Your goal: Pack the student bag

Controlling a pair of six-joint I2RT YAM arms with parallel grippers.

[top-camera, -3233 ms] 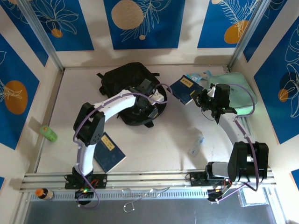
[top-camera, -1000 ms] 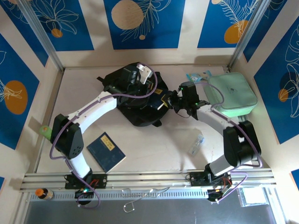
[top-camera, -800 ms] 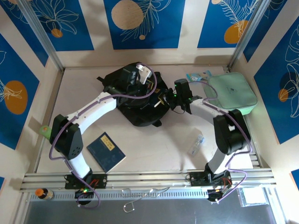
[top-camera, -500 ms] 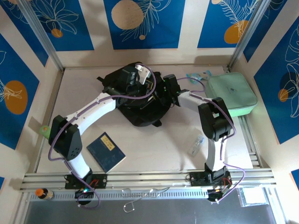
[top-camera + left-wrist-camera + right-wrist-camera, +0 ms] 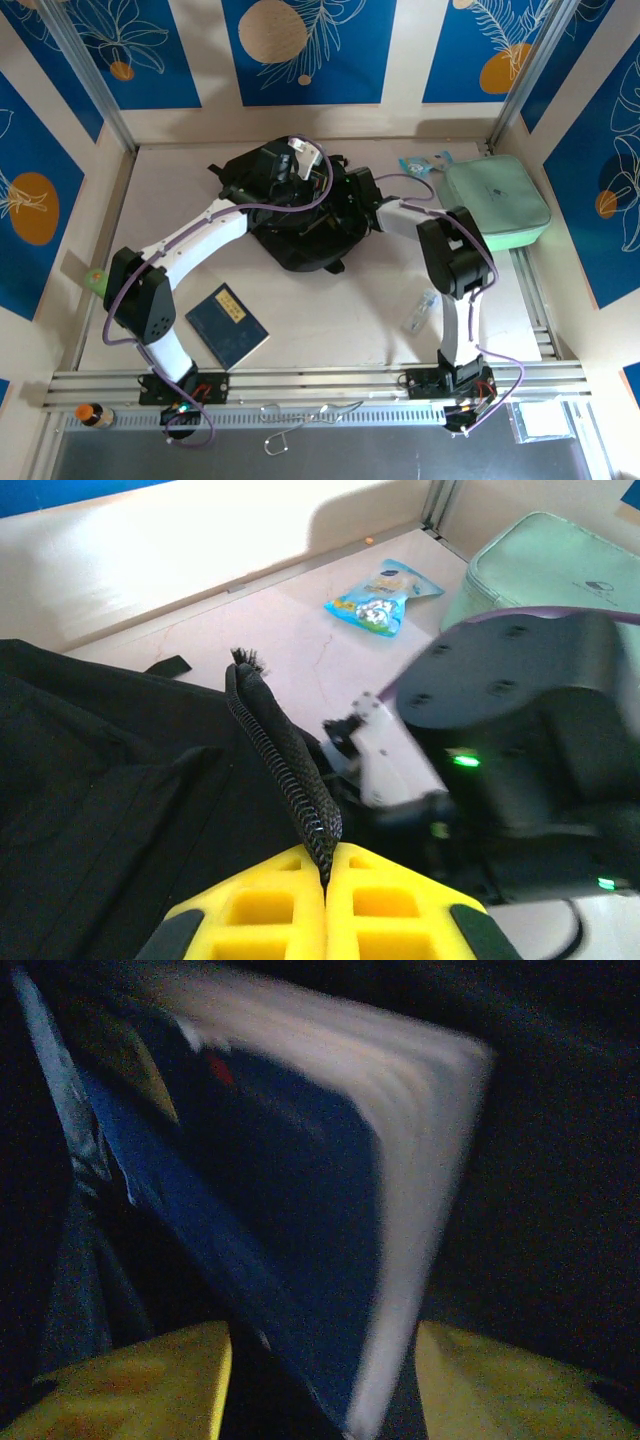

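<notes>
Black cloth student bag lies soft and lumpy at the back middle of the table, with its mouth facing the right arm. The left gripper is pinched tight on the bag's zip edge and holds it up. The right gripper is inside the mouth. Its fingers are apart, and a blue book sits loose between them. I think its way out is back toward the right.

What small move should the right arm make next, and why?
Probably draw the right gripper straight back out of the student bag. Its jaws stand apart around the blue book, which sits in the dark interior and looks released. The left gripper, shut on the zipper edge, holds the opening up, so the way out seems free.
</notes>
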